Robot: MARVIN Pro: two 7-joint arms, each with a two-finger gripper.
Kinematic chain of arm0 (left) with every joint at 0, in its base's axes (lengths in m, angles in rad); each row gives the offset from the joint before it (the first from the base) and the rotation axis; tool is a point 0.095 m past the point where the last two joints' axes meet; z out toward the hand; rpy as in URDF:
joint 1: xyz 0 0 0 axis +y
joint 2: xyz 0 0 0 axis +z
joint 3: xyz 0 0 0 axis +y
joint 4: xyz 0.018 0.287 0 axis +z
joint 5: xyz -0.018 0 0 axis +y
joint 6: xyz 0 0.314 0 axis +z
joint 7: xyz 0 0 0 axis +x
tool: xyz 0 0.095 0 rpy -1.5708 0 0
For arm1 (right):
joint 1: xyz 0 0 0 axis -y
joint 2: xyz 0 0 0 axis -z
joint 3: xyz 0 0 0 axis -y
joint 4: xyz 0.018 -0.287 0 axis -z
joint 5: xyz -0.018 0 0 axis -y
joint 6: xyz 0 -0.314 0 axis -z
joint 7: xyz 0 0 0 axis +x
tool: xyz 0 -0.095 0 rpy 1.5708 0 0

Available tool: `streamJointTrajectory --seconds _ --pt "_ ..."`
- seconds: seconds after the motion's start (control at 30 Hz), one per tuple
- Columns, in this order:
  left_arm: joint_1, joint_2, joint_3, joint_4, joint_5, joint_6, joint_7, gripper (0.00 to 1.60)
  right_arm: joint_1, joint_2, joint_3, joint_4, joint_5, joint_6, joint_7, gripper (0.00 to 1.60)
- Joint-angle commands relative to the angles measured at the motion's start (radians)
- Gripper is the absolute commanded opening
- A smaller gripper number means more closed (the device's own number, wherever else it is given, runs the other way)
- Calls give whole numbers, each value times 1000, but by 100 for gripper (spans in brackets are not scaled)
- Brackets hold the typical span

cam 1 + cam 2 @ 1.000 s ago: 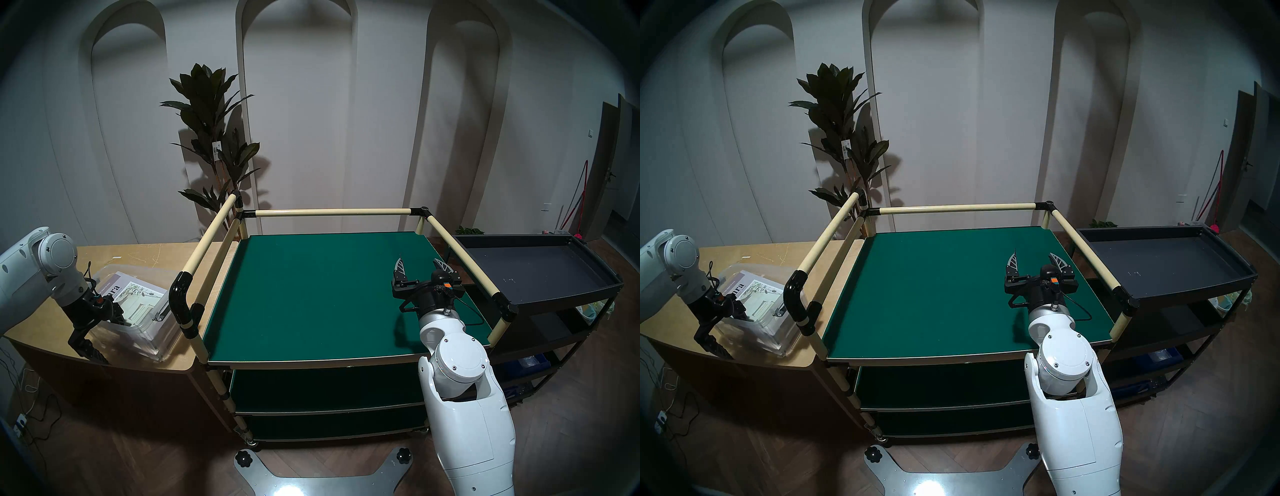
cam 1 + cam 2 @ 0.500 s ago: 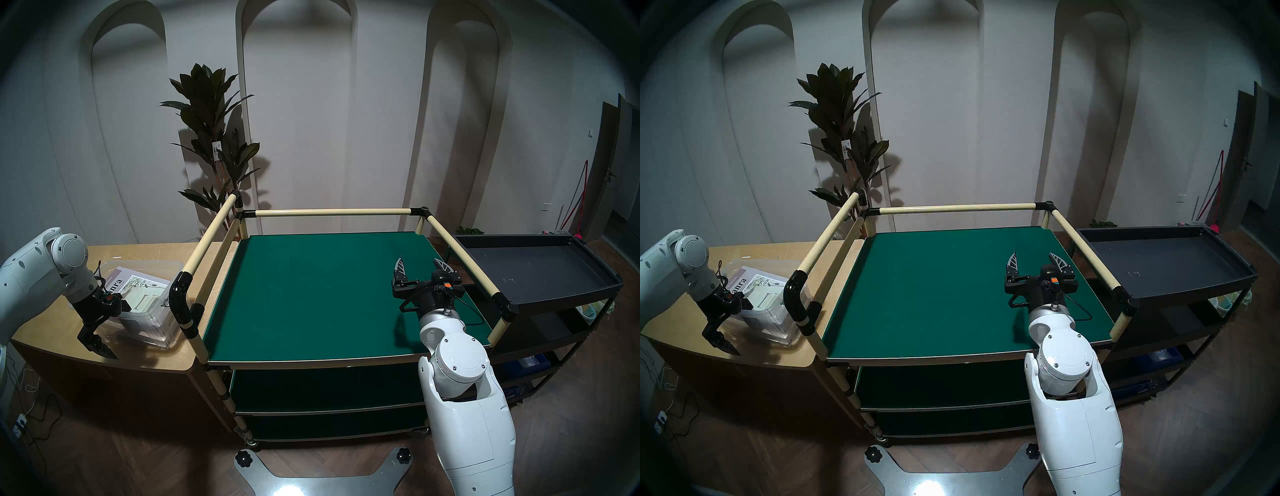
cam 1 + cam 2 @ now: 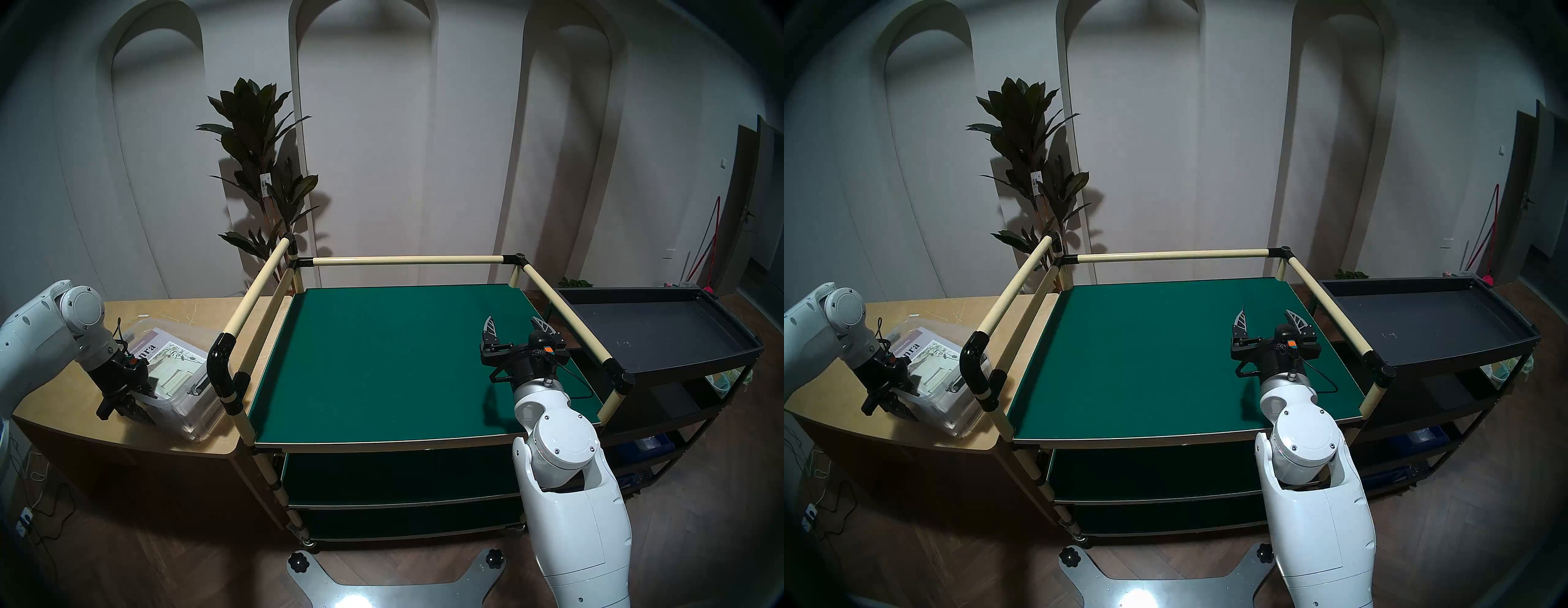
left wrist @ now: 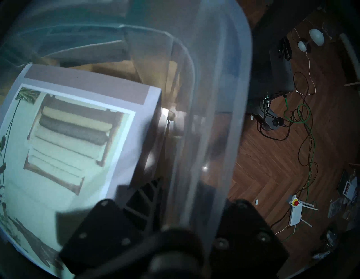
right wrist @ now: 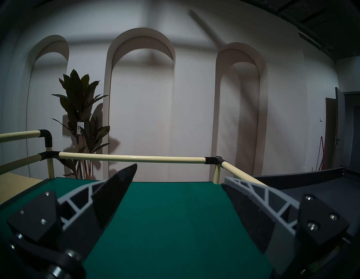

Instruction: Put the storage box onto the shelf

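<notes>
The storage box (image 3: 186,384) (image 3: 943,388), a clear bin with a magazine inside, sits on the tan counter just left of the shelf (image 3: 382,361). My left gripper (image 3: 138,414) (image 3: 896,409) is shut on the box's near left wall. In the left wrist view one finger (image 4: 144,196) lies inside the bin beside the magazine, and the other is only a dark blur behind the clear wall (image 4: 214,97). My right gripper (image 3: 512,322) (image 5: 179,173) hovers open and empty over the right side of the shelf's green top board (image 5: 165,214).
The shelf's cream rail with a black elbow joint (image 3: 220,369) stands between the box and the green board. A dark grey metal cart (image 3: 649,327) adjoins the shelf on the right. A tall plant (image 3: 259,170) stands behind. Cables lie on the floor (image 4: 292,126).
My left gripper has gone from wide open to shut on the box wall. The left arm shifted right, and the box slid a little toward the shelf. The right arm has not moved.
</notes>
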Motion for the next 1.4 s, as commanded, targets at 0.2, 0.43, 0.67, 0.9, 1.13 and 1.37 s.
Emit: streamJointTrajectory --seconds 0.2,0.43,0.67,0.9,1.13,1.37 --pt "-85 15 76 40 -170 84 -3 0 4 2 3 -25 -2 -4 -1 160" --pt "-152 -21 35 118 -153 131 -3 0 5 2 3 -24 -2 -4 -1 160" --pt "-206 -38 15 165 -105 151 -3 0 5 2 3 -23 -2 -5 -1 160" --pt "-260 -53 -5 186 -66 156 -3 0 5 2 3 -23 -2 -5 -1 160" --pt "-281 -40 -47 175 -39 159 -3 0 5 2 3 -22 -2 -5 -1 160" --pt "-328 -26 -79 143 -20 165 -3 0 6 2 3 -21 -2 -5 -1 160"
